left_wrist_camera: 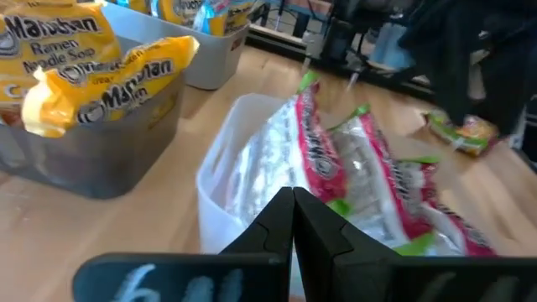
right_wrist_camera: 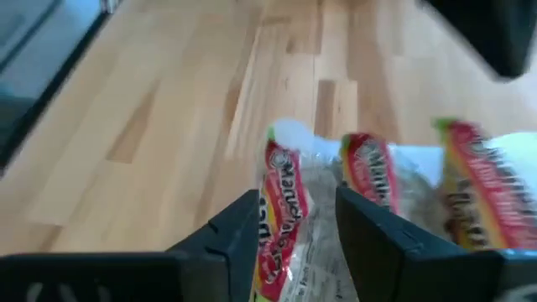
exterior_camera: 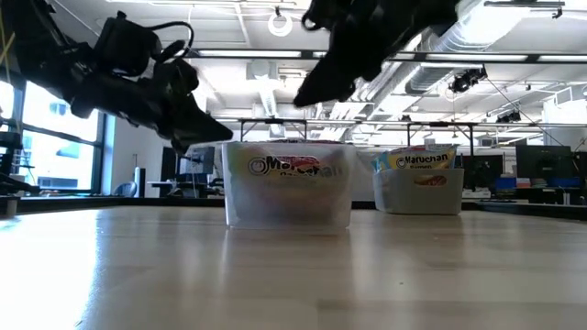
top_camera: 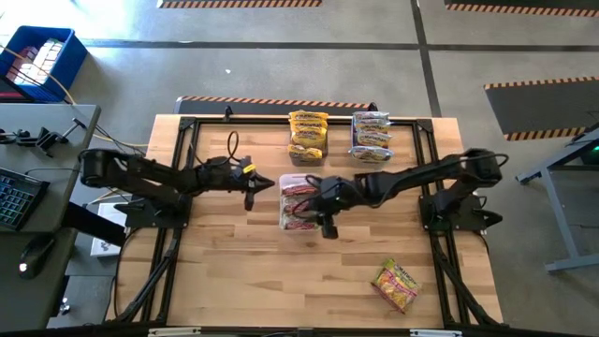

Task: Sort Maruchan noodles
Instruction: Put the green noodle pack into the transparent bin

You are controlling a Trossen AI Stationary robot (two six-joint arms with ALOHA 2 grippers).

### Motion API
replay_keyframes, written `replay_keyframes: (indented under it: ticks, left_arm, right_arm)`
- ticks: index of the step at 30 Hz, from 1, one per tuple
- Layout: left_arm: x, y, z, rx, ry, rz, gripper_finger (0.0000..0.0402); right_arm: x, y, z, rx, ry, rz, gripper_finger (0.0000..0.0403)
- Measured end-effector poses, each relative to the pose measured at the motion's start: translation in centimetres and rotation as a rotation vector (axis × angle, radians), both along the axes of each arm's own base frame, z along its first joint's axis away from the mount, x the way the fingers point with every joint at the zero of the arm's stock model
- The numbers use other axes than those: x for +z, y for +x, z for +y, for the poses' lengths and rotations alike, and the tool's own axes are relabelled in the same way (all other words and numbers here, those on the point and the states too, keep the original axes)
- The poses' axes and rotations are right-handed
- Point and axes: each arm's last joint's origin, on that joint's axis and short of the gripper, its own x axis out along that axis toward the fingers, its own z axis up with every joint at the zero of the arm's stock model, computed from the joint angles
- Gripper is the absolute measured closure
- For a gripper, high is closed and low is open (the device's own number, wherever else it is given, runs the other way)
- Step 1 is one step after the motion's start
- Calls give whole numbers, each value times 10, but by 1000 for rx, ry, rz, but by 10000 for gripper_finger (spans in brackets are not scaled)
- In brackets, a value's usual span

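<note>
One clear and two grey bins hold the Maruchan noodles: yellow packets at the far middle, silvery packets to their right, and red-and-green packets in the middle bin. One more packet lies flat on the table at the near right. My right gripper hangs open above the middle bin, slanting down, with a red packet below the gap between its fingers. My left gripper is shut and stands just left of that bin, above its rim.
A black frame runs round the table's edges. The wooden top between the middle bin and the near edge is bare. A desk with a keyboard stands off the table's left side.
</note>
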Motion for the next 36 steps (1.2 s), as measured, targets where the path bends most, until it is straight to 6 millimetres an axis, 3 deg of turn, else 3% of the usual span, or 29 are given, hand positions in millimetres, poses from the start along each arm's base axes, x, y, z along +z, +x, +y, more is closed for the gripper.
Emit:
replay_keyframes:
  ticks: [5, 13, 22, 28, 34, 36]
  left_arm:
    - [5, -2, -13, -59, -4, 5, 398]
    - [6, 0, -28, -75, 7, 5, 368]
    - [5, 1, -34, -96, 13, 11, 347]
    - [5, 1, -34, -97, 13, 13, 346]
    - [9, 5, -39, -122, 8, 7, 346]
    - [13, 8, -42, -141, 8, -2, 346]
  right_arm:
    - [-25, 14, 1, 26, -33, 60, 258]
    - [-38, 31, -3, 19, -32, 82, 268]
    - [-52, 36, -5, 31, -16, 107, 292]
    - [-55, 37, -4, 58, -9, 106, 324]
    - [-55, 37, -4, 78, -27, 103, 392]
    - [-55, 37, -4, 84, -36, 100, 396]
